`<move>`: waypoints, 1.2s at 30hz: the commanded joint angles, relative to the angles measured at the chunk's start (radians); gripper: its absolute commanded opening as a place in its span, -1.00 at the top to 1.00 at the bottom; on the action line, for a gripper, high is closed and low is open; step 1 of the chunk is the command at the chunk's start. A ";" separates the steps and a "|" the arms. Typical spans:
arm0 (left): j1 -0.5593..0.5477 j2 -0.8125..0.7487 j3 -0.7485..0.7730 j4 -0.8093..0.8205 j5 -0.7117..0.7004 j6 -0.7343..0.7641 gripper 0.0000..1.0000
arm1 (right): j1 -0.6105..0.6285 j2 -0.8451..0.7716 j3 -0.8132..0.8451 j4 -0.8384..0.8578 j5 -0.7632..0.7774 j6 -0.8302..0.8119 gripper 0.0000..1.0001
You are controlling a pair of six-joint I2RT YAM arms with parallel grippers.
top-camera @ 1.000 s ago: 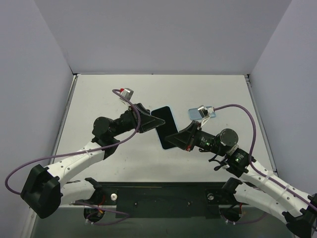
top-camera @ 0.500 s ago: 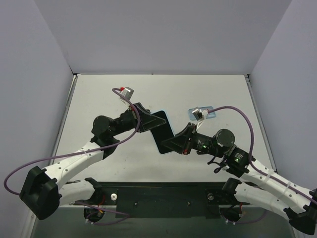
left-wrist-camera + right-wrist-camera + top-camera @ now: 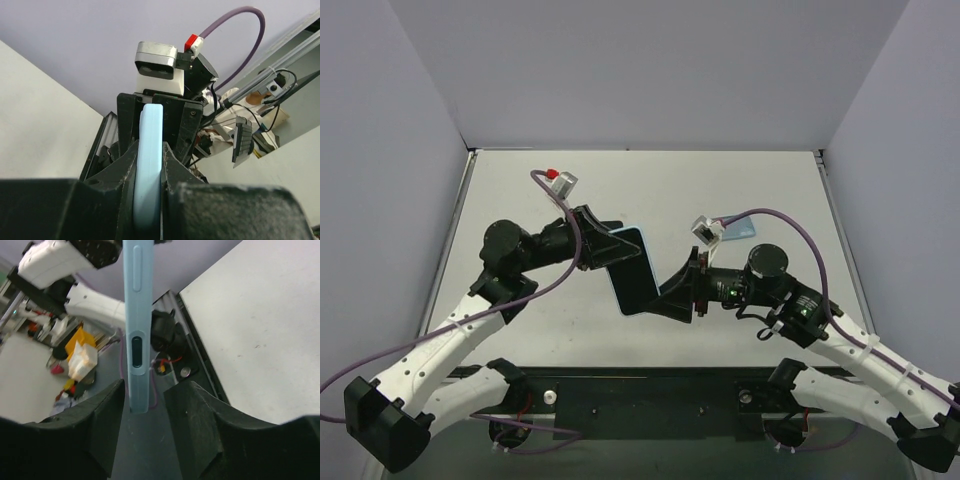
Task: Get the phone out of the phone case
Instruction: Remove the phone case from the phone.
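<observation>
Above the middle of the table (image 3: 770, 185), nearer its front edge than its back, the phone (image 3: 632, 275) is held in the air, well clear of the surface. Dark screen is visible from overhead. It sits inside the pale-blue phone case (image 3: 149, 150); a thin blue rim shows round the screen.

Left gripper (image 3: 611, 250): at the end of the case nearer the back-left corner. In the left wrist view its fingers (image 3: 125, 172) press against both flat faces of the case, with the blue edge standing upright between them and no gap on either side. Clamped on the case.

Right gripper (image 3: 667, 299): at the opposite end, toward the front-right. In the right wrist view its fingers (image 3: 200, 427) stand apart, one on each side of the case's lower end, with a clear gap on both sides. Not touching the case as far as can be seen. The same view shows two button cut-outs along the case's narrow side.

Both arms are raised and the grippers face each other along the length of the phone.

A small pale-blue item (image 3: 747, 230) lies on the table beyond the right wrist, partly hidden; cannot identify it.
</observation>
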 commanded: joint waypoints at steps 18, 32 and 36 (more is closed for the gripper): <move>0.014 0.094 0.080 0.184 0.202 -0.262 1.00 | 0.079 0.032 0.111 -0.135 -0.282 -0.222 1.00; 0.011 0.184 0.025 0.555 0.247 -0.615 1.00 | 0.297 0.131 0.375 -0.548 0.247 -0.670 1.00; -0.003 0.198 0.020 0.586 0.250 -0.654 1.00 | 0.344 0.199 0.465 -0.609 0.303 -0.744 1.00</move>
